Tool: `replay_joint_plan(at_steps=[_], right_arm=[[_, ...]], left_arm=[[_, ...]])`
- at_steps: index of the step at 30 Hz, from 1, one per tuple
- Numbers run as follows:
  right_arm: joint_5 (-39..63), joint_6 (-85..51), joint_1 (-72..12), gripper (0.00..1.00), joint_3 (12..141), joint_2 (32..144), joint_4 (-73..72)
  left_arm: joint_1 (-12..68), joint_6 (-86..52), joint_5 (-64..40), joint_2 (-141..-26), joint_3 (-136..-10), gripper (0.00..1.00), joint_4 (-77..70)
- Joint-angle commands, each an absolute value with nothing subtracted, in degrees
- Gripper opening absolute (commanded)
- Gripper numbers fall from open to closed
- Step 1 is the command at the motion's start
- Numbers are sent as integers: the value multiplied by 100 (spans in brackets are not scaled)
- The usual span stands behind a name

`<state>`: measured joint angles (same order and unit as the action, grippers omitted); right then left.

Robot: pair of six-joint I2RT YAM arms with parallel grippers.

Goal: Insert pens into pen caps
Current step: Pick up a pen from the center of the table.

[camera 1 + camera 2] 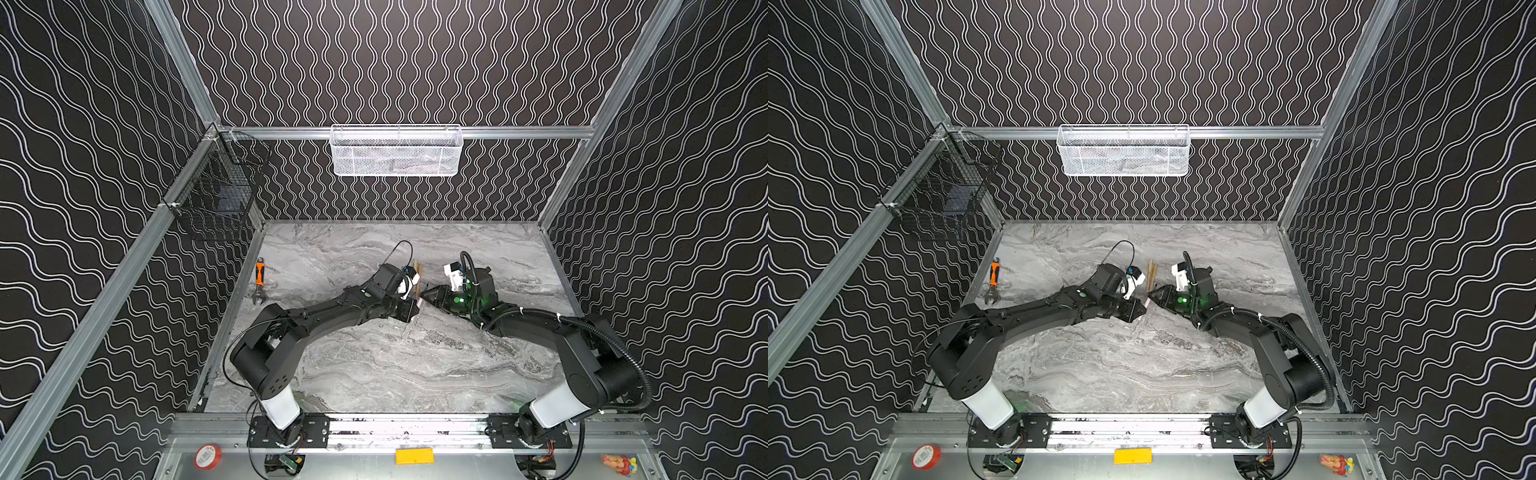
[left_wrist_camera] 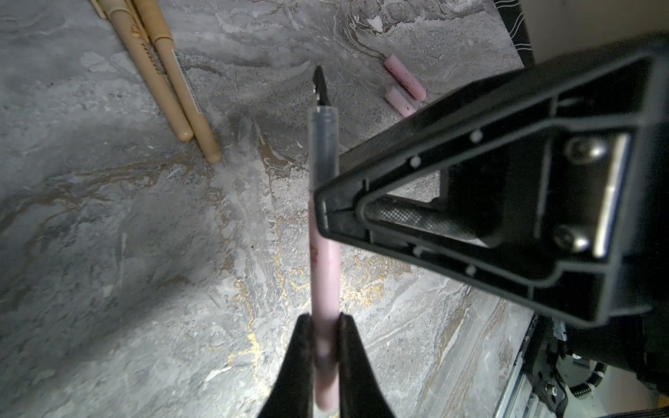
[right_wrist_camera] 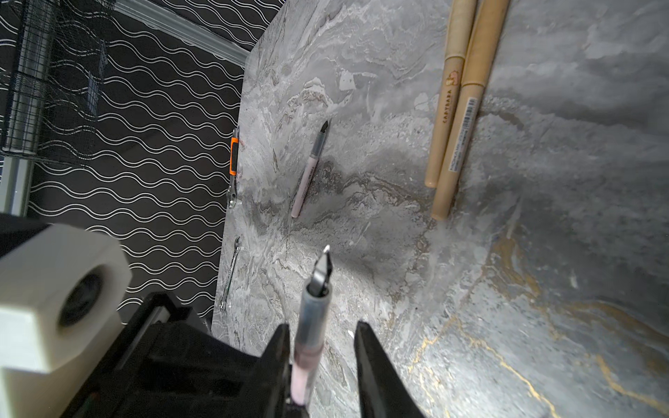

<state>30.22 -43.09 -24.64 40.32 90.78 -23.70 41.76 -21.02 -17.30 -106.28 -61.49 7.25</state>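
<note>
Pink along the barrel and smoky grey toward the front, one pen [image 2: 325,275] is gripped at its rear end by the left fingers [image 2: 300,351], which are clamped tight on it. Its long axis is set straight out in line with those fingers, and its dark nib is pointed away from them, above the marbled tabletop [image 2: 108,253].

Further forward on the same pen, the right fingers [image 3: 369,362] are placed on either side of the barrel. They are parted, with one finger close against the pen and a clear gap on the other side, so no grip is made there.

In both top views the left arm [image 1: 324,320] and the right arm [image 1: 540,328] are each bent at the elbow and reached inward from the front rail. They are met nearly tip to tip near the middle of the tabletop.

Beyond the nib, two pink pen caps [image 2: 405,76] are laid just beside each other. Two tan pens [image 2: 170,83] are laid flat, parallel and touching. A second pink pen [image 3: 307,170] is laid flat, its bare nib turned much the same way as the held pen's.

Farthest off, an orange-handled wrench [image 1: 259,276] and a thin silver spanner [image 3: 230,278] are laid along the tabletop's left edge.
</note>
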Motion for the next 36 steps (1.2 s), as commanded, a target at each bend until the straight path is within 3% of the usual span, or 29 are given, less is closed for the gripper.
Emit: replay_joint_plan(at_steps=[1, 12, 15, 21, 23, 36], right_arm=[[3138, -4447, -2465, 30, 4085, 9105, -2722], [3269, -4483, -2470, 21, 4072, 9158, -2826], [3260, -4491, -2464, 13, 4054, 9146, -2821], [3184, -4384, -2469, 7, 4024, 8951, -2678], [3142, -4334, -2468, 7, 4004, 8882, -2599], [3355, -4374, -2628, 6, 3946, 8886, -2640]], left_arm=[[4193, -2100, -1774, -10591, -6213, 11, 566], [4195, -2073, -1800, -10653, -6262, 11, 563], [4199, -2053, -1809, -10661, -6283, 12, 585], [4193, -1945, -1866, -10635, -6231, 33, 539], [4198, -1924, -1894, -10638, -6187, 36, 500], [4192, -1958, -2203, -10679, -6162, 21, 115]])
